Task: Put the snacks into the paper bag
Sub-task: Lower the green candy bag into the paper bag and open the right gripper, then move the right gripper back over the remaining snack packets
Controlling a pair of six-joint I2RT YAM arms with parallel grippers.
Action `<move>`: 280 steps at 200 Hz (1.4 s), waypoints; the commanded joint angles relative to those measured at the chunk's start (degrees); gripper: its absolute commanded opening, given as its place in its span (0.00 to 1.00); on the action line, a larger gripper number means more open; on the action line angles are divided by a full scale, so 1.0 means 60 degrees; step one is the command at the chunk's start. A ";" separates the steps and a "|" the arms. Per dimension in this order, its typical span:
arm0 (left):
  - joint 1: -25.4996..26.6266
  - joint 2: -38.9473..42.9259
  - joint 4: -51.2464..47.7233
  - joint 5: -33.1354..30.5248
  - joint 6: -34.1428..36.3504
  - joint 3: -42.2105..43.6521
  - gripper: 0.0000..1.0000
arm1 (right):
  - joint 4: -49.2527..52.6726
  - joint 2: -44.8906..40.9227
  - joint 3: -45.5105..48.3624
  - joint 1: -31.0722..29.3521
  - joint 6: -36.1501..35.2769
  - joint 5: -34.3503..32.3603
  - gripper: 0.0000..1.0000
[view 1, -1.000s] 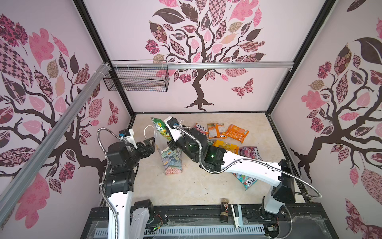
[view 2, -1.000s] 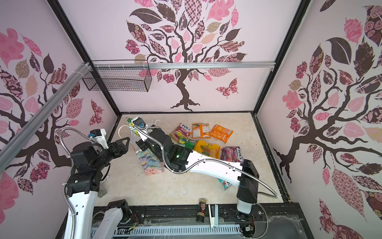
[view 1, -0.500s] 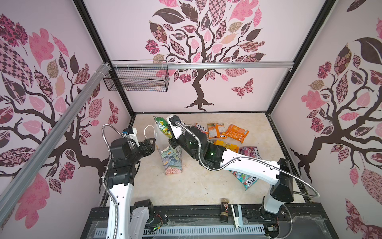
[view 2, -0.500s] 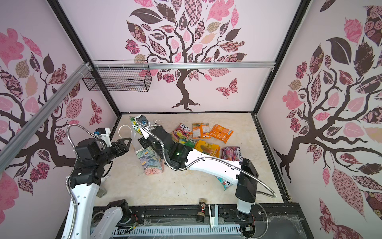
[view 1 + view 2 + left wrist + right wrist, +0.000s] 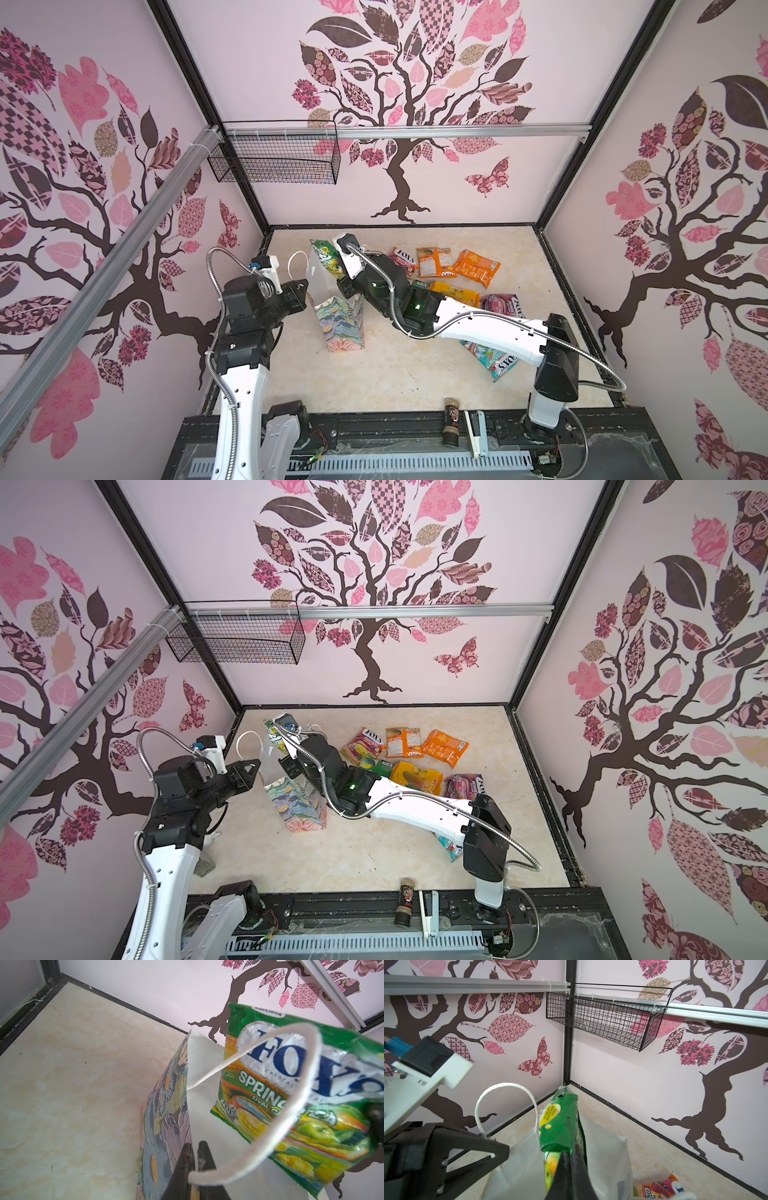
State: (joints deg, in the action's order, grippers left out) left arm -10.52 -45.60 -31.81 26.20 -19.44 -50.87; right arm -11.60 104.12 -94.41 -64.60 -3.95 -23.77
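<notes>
While our left claw (image 5: 195,1145) pinches the rim of the paper bag (image 5: 338,322), we should lower the green packet (image 5: 270,1076), clamped in our right claw (image 5: 571,1153), straight down past the handle (image 5: 504,1085).

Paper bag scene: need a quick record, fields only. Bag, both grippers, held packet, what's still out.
paper bag: upright on the table, mouth open
left gripper: shut on the paper bag's rim
right gripper: shut on the green packet
green packet: held at the bag's mouth, not yet released; depth inside unclear
loose packets: several flat on the table, right of the bag in both top views, some partly hidden
</notes>
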 commanded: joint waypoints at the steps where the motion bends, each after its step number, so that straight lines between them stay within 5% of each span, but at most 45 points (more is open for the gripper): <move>1: -0.0034 0.0013 0.0161 0.0023 0.0091 0.0129 0.10 | -0.0592 0.0108 0.0061 0.0058 0.0195 0.0064 0.00; 47: -0.0044 -0.0033 0.0160 0.0058 0.0063 0.0152 0.10 | -0.0547 0.0123 0.0340 0.0055 0.0314 0.0102 0.00; 143: -0.0038 -0.0070 0.0153 0.0101 0.0047 0.0164 0.10 | 0.0468 0.0200 -0.0384 0.0057 -0.0180 0.0801 0.34; 221: -0.0039 -0.0003 0.0146 0.0142 0.0047 0.0145 0.19 | 0.3903 -0.2718 -0.0022 0.0044 0.0864 0.2491 0.49; 280: -0.0036 0.0043 0.0109 0.0050 0.0047 0.0129 0.28 | 0.6114 -0.5058 0.2391 0.0057 0.1677 0.0610 0.55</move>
State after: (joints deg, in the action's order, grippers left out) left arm -10.52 -45.87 -31.81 26.20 -19.49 -50.87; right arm 15.38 76.47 -85.36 -64.42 3.16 -13.76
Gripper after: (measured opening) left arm 0.274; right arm 0.533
